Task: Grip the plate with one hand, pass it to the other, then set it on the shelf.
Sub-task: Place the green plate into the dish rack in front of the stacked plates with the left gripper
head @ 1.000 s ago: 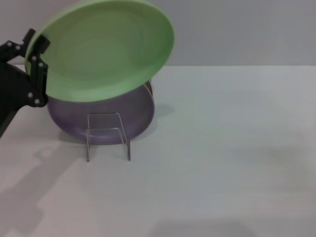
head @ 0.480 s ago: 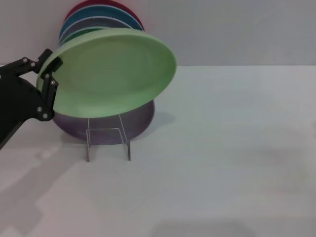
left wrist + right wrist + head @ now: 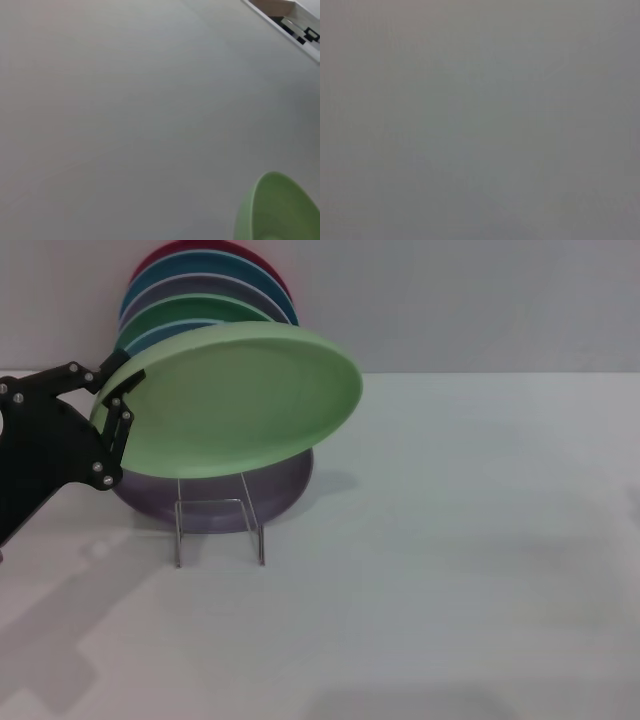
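Observation:
The light mint-green plate is held tilted in the air in front of the plate rack, in the head view. My left gripper is shut on its left rim. The plate's rim also shows in the left wrist view. Behind and below it a lilac plate leans in the wire shelf. A darker green plate and several more stand behind. My right gripper is out of view; the right wrist view shows only plain grey.
Blue and red plates stand at the back of the stack against the grey wall. The white table stretches to the right and front of the rack.
My left gripper has lowered the mint-green plate and moved it slightly right. The stacked plates behind it have come into sight.

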Tool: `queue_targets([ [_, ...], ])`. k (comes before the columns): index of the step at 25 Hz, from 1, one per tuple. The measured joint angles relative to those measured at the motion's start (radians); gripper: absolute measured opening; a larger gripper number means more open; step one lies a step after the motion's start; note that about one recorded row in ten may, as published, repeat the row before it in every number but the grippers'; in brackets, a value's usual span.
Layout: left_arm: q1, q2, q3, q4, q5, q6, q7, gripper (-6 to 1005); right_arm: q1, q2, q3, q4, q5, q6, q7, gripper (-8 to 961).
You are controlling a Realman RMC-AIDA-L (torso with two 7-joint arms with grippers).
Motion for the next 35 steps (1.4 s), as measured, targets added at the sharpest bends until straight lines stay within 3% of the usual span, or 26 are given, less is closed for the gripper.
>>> queue_targets([
  [14,-0.029,0.024,0.035,0.060,0.000,-0.004,-0.001,136,0.003,0.000,-0.001,-0.005,0.002,0.022,0.003,739],
  [35,-0.040,0.017,0.053,0.090,0.000,-0.062,0.002,164,0.015,0.000,-0.015,-0.017,0.008,0.054,0.002,740],
])
